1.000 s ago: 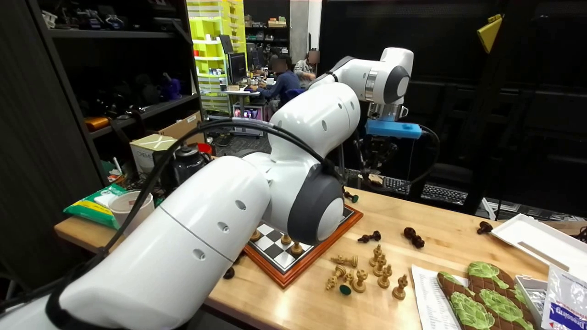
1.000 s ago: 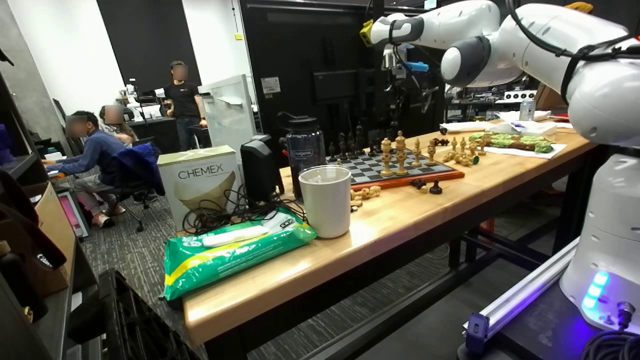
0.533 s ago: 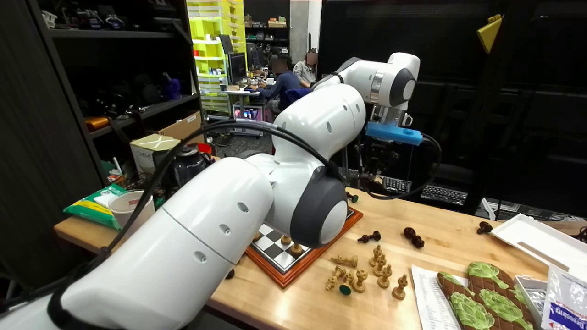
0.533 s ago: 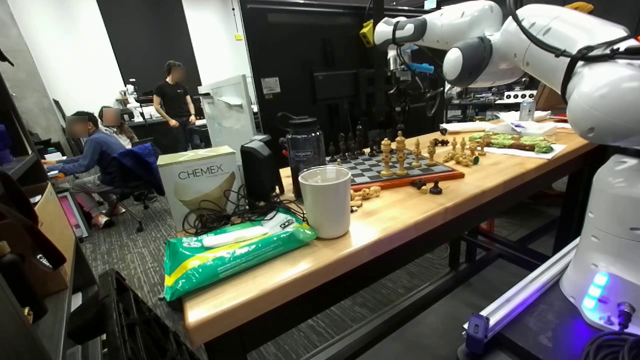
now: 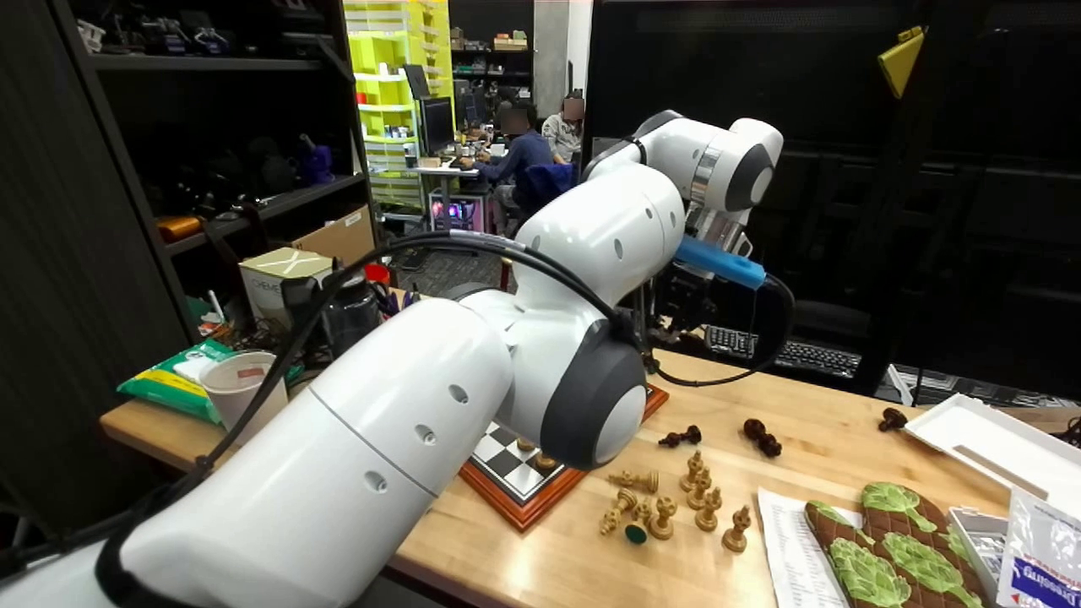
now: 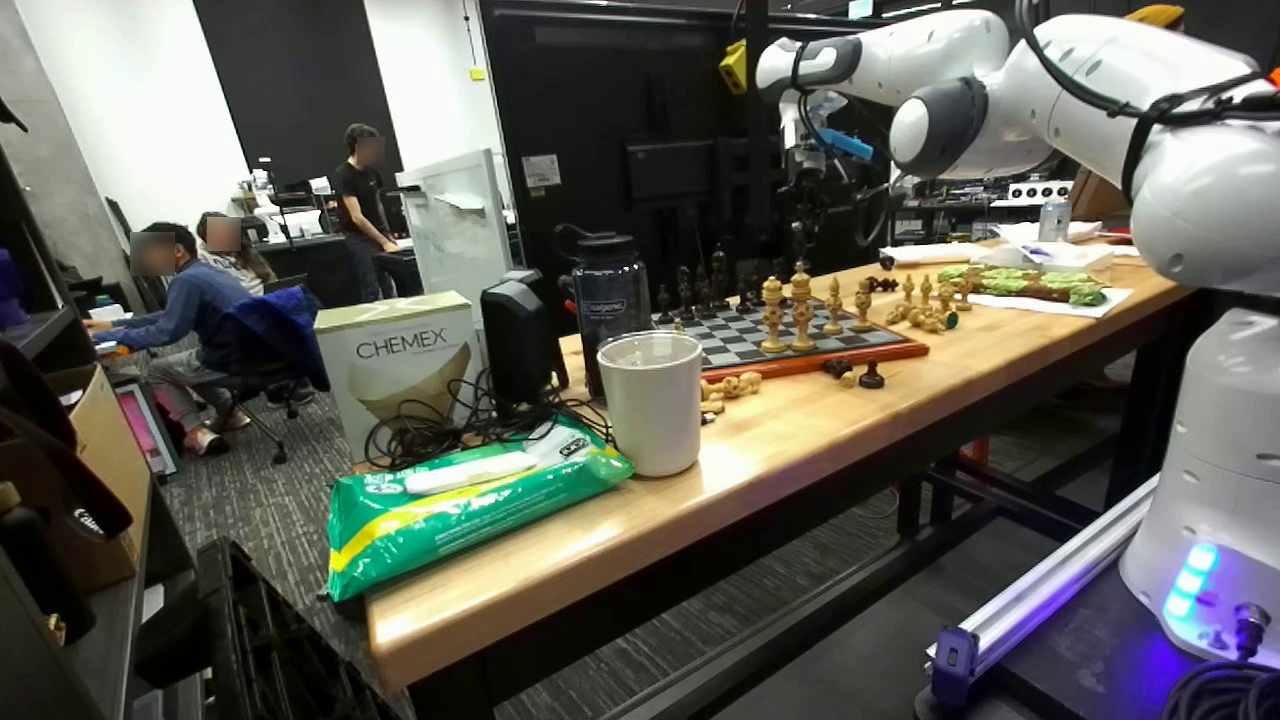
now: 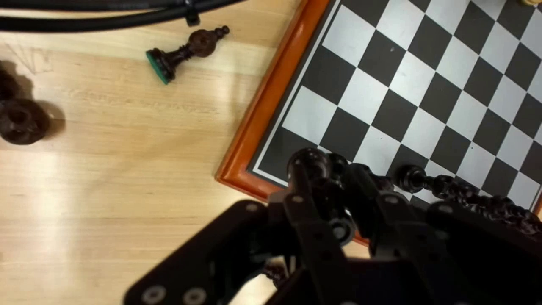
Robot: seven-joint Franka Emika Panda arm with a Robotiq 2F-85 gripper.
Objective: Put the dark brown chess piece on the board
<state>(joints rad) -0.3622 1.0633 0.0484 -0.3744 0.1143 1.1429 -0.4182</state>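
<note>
Cup [image 6: 650,405] sitting right next to a green pack [image 6: 470,520], total mess of cables [image 6: 405,455] just behind that, Chemex box [image 6: 400,360] and bottle [image 6: 610,290] further back. Oh, and there's a mitt [image 5: 895,549] lying partly on some paper [image 5: 790,540].

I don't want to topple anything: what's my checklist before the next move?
Square black-and-white chessboard, framed in reddish-brown wood, flat on pale wooden table: ok.
Black jointed fingers lined up with the board's corner in the wrist view: ok.
Firm grip: cannot tell; glossy dark brown chess-piece shapes overlap between the fingers.
Standing dark turned pieces clear of the fingers: cannot tell.
No dark piece lying down: not ok; a green-based dark piece lies beside the board.
</note>
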